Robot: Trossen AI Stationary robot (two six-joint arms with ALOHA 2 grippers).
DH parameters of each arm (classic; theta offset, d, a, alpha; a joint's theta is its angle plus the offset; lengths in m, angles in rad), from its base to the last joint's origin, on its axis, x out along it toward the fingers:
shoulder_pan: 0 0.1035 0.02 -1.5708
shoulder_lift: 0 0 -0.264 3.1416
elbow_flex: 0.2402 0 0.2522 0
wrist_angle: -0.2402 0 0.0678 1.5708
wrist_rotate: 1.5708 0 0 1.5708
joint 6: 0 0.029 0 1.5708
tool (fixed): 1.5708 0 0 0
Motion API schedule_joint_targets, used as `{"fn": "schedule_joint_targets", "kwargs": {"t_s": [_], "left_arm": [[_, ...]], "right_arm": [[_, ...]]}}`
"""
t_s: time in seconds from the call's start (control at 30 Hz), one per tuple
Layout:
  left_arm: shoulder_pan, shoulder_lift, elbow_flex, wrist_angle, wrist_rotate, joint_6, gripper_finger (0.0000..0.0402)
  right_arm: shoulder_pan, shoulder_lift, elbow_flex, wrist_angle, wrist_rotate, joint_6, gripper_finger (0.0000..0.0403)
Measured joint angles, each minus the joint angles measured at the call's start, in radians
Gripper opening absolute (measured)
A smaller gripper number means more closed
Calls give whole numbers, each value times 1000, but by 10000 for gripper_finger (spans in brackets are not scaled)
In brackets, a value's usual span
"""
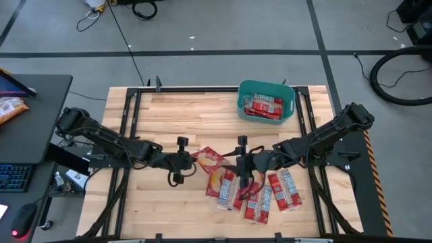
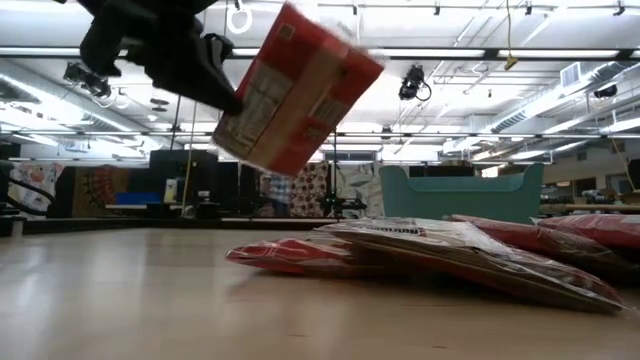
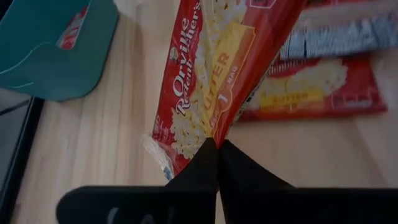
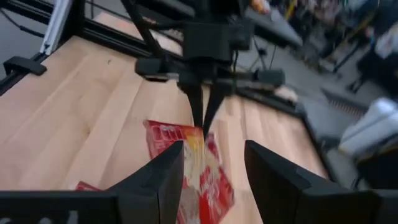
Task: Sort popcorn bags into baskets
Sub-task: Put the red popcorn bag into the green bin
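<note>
The left gripper point(image 3: 217, 149) is pinching one flat red foil popcorn bag point(image 3: 211, 81) by its edge, fingers pressed together on the seam, and is holding it clear of the pale wooden table point(image 1: 175, 115). The bag is hanging tilted in the low view, so the carry probably wants a steady, level sweep toward the right gripper, with the release coming only once that gripper has closed on the bag. The left arm is reaching over the table toward the middle, raised clear of it, with its gripper slanting down. Just beyond, the right gripper point(image 4: 208, 165) is facing it with fingers spread, holding nothing, over the heap of red popcorn bags point(image 1: 260, 192). At the far edge, well apart, the teal plastic basket with rounded corners point(image 1: 291, 101) is already holding a few bags.
</note>
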Motion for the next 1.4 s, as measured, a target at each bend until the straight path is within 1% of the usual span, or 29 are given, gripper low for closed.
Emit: {"fn": "schedule_joint_targets", "kwargs": {"t_s": [0.1, 0.17, 0.3, 0.43, 0.6, 0.8, 1.0, 1.17, 1.27, 1.4], "left_arm": [[10, -2, 0, 46, 38, -4, 5], [16, -2, 0, 81, 67, -6, 5], [39, -2, 0, 119, 96, -27, 6], [61, -2, 0, 122, 108, -48, 6], [71, -2, 0, 179, 203, -49, 7], [72, -2, 0, 255, 274, -45, 8], [87, -2, 0, 272, 283, -45, 8], [96, -2, 0, 276, 279, -45, 8], [96, -2, 0, 275, 279, -45, 8], [96, -2, 0, 275, 279, -44, 8]], "right_arm": [[6, 0, 0, 14, 0, -70, 174], [7, 0, 0, 13, 1, -87, 174], [7, 0, 0, 13, -4, -85, 173], [9, 0, 0, 50, -75, -70, 173], [9, 0, 0, 47, -84, -70, 173], [9, 0, 0, 47, -93, -69, 173], [9, 0, 1, 62, -161, -7, 173], [9, 0, 1, 122, -213, 2, 173], [9, 0, 1, 148, -216, 2, 174], [6, 0, 1, 138, -210, 2, 174]]}}
